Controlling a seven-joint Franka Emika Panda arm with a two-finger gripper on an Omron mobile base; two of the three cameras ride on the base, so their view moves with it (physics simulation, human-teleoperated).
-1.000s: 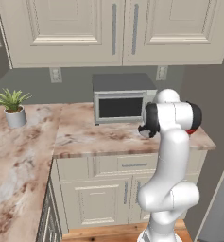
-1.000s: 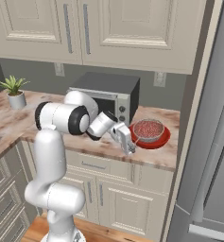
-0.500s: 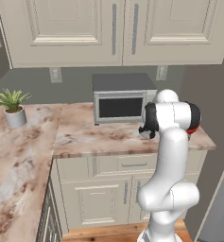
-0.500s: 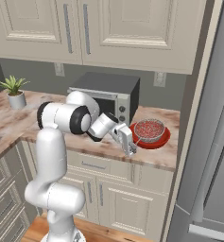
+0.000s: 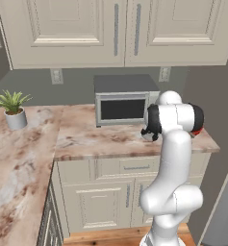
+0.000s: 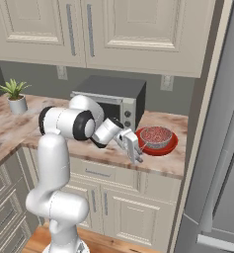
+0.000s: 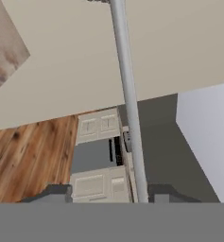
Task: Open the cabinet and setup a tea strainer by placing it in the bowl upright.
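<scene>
The red bowl (image 6: 166, 147) sits on the marble counter (image 6: 163, 165) to the right of the microwave. The tea strainer's grey mesh basket (image 6: 155, 134) rests inside it, and its thin wire handle (image 6: 144, 145) reaches out towards my gripper (image 6: 138, 154) at the bowl's front left. In the hand view the handle (image 7: 128, 99) runs straight between the fingertips (image 7: 166, 192), nearer the right one, with a gap only on the left side. My gripper (image 7: 111, 193) is open. From the left base view a sliver of the bowl (image 5: 198, 130) shows behind the arm. Cabinets are in view.
A grey microwave (image 6: 111, 101) stands at the back of the counter, right beside the arm. Cream wall cabinets (image 6: 89, 24) hang above. A potted plant (image 5: 12, 110) sits at the far left. A grey fridge (image 6: 227, 148) stands to the right, past a cream panel.
The jaws are still open around the strainer handle. The strainer stays in the bowl, and the arm has barely moved.
</scene>
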